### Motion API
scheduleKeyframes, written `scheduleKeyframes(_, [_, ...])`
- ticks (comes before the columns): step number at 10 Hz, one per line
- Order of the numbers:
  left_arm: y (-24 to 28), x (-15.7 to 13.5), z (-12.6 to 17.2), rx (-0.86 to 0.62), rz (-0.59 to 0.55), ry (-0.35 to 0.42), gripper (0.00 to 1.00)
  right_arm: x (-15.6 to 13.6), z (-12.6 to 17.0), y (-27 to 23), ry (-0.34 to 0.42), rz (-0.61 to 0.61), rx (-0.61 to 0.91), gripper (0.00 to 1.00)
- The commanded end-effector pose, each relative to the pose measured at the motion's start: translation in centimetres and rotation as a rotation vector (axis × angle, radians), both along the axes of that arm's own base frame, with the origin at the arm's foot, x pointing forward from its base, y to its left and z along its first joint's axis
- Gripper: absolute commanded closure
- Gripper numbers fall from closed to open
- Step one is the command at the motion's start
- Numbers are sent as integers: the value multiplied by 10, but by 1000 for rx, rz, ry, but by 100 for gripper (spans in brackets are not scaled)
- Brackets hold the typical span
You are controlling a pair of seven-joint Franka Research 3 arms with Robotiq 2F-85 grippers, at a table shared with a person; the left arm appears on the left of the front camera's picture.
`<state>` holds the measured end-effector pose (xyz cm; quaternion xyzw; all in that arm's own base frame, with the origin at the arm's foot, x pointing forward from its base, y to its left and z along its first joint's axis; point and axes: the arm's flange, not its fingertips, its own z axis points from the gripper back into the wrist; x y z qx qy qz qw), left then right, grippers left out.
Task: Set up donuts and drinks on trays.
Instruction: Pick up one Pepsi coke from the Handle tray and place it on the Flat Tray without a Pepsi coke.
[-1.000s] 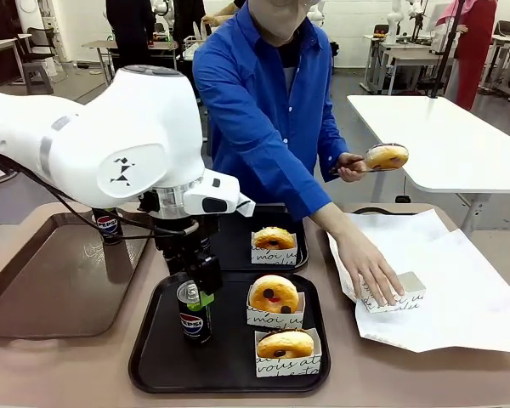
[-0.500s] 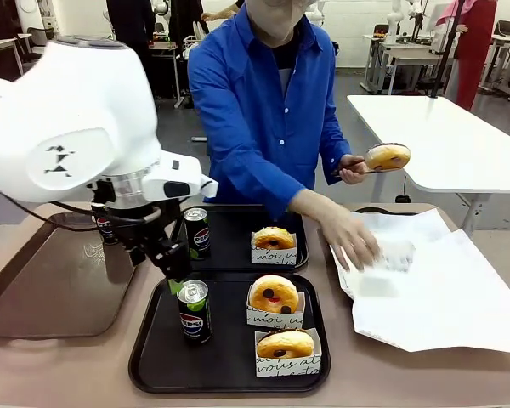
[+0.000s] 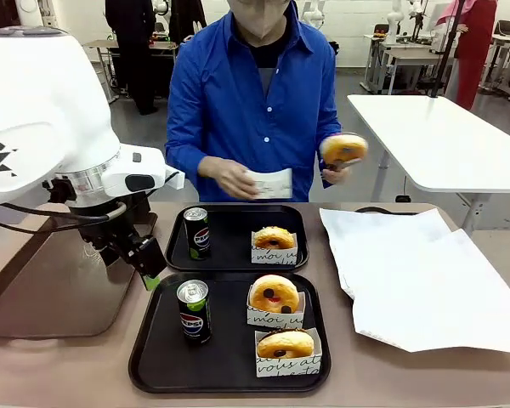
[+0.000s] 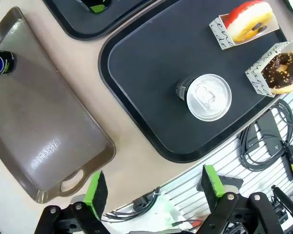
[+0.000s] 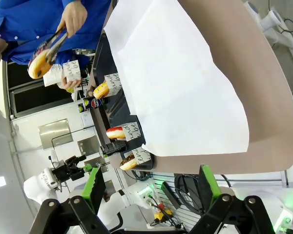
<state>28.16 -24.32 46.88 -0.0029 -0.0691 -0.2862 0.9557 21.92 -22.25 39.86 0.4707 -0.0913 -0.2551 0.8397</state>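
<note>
four donuts (image 3: 274,292), three cans (image 3: 193,310), two black trays (image 3: 153,357)

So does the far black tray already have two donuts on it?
No, the far tray holds one sleeved donut and one Pepsi can.

The left arm reaches in from the left of the front view, its wrist bent downward and its tool (image 3: 144,270) hanging with green-padded fingers spread apart, holding nothing. In the right wrist view, the right tool (image 5: 149,187) also stands with its fingers wide apart and nothing between them.
</note>
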Motion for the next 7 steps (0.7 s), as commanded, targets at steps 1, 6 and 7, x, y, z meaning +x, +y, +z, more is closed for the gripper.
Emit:
scheduleKeyframes(1, [-8,5,-2,14,-15,4,0,0,0,0,-12,1,15,0])
scheduleKeyframes(6, [-8,5,-2,14,-15,4,0,0,0,0,-12,1,15,0])
scheduleKeyframes(7, [-6,2,-4,8,-9,12,0,0,0,0,-12,1,15,0])
